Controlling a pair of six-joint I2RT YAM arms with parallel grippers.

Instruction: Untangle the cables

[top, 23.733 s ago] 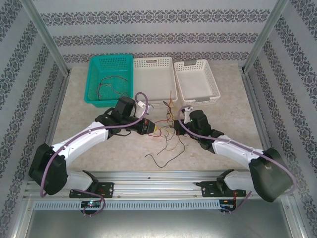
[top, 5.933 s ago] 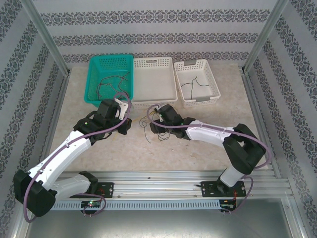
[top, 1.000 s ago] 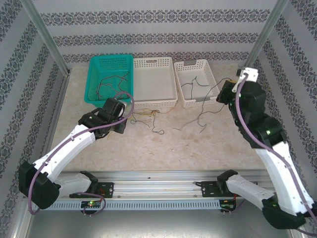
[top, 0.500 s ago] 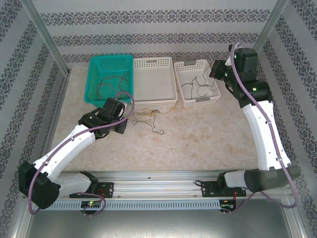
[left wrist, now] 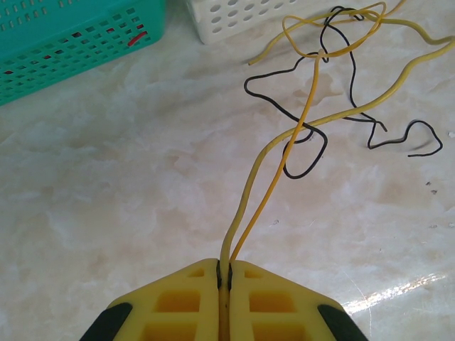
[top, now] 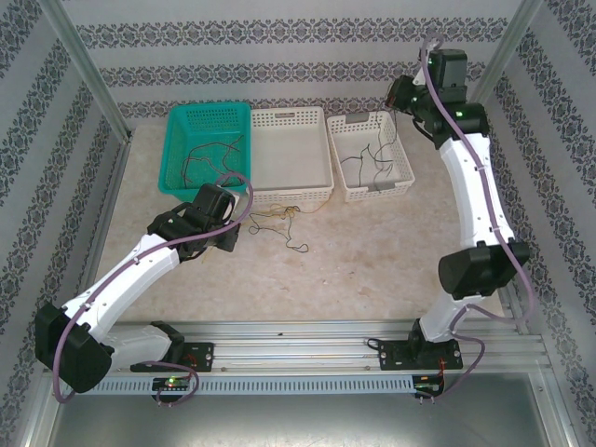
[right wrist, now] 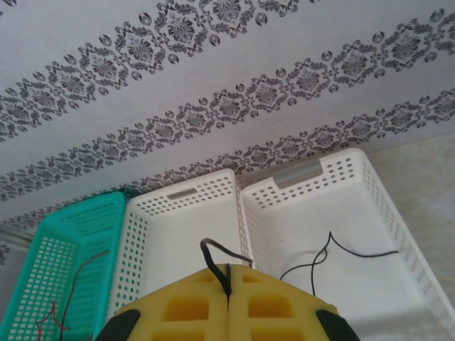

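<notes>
Left claw: the left gripper [left wrist: 224, 275] is pinched tight on two yellow-orange strands [left wrist: 313, 92], low over the table [top: 372, 270], left of its middle.
Right claw: the right gripper [right wrist: 227, 273] is clamped on a black wire [right wrist: 217, 250], raised high over the table's far right corner.
Held wire: it hangs from the claw toward the right white basket [right wrist: 370, 213], which stands at the far edge and already holds a second black wire [right wrist: 362, 252].
Knot left: the yellow-orange strands run from the left claw to a loose tangle just in front of the middle white basket [top: 289, 154]. There a looping black wire [left wrist: 306, 149] crosses them.
Sorted so far: the teal basket [top: 177, 140], at the far left corner, holds red and dark wires [top: 209, 160].
Step in hand: most likely dropping the freed black wire into the right white basket.
Doing it well: come down over the basket's middle before letting go, so the limp tail coils inside the wall and does not drape over the rim.
Left arm's part: hold firm without pulling, since tension would probably tighten the black loop round the yellow-orange strands.
Risk: released from this height, the wire may swing and land on the table.
Progress: well along, by my judgement, with one small knot to clear.
</notes>
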